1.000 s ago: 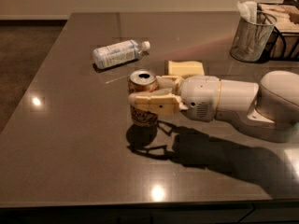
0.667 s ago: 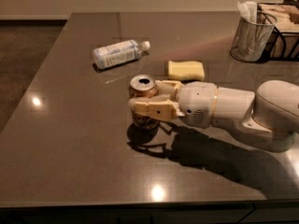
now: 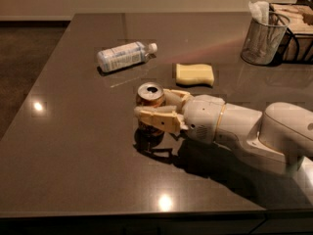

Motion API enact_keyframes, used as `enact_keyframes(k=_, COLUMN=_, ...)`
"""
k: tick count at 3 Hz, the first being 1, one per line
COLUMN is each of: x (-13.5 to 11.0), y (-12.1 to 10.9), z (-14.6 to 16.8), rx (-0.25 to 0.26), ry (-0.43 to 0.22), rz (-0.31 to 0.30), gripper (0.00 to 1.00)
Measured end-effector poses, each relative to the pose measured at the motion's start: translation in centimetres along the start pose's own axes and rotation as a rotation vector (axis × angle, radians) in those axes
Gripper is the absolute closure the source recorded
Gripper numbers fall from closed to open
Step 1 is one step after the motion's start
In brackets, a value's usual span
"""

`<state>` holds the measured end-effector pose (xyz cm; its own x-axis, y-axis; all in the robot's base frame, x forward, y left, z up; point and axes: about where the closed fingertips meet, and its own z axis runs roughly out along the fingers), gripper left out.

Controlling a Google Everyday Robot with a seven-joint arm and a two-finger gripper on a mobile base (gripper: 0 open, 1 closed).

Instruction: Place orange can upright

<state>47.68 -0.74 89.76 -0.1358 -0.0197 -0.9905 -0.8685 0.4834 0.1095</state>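
The orange can point(image 3: 149, 96) stands upright near the middle of the worktop point(image 3: 73, 146), with the gripper point(image 3: 155, 105) opening round its sides. What is left, I judge, is to finish letting go and back away.

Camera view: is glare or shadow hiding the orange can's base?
Camera view: two bright glare spots sit on the dark glossy tabletop, both away from the small orange-brown aluminium can; the cream two-finger gripper, opening around the can at mid-table, throws a dark shadow under it, so the can's base is hard to make out.
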Motion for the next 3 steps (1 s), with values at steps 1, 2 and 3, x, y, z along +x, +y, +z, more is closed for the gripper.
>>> enact_keyframes(k=1, x=-0.37, y=0.20, z=0.13, rx=-0.001, ry=-0.003, rz=-0.014, gripper=0.38)
enact_keyframes(k=2, x=-0.60, y=0.43, z=0.26, rx=-0.003, ry=-0.003, rz=-0.020, gripper=0.14)
enact_keyframes(k=3, x=-0.81, y=0.66, z=0.38, rx=-0.006, ry=-0.003, rz=-0.025, gripper=0.00)
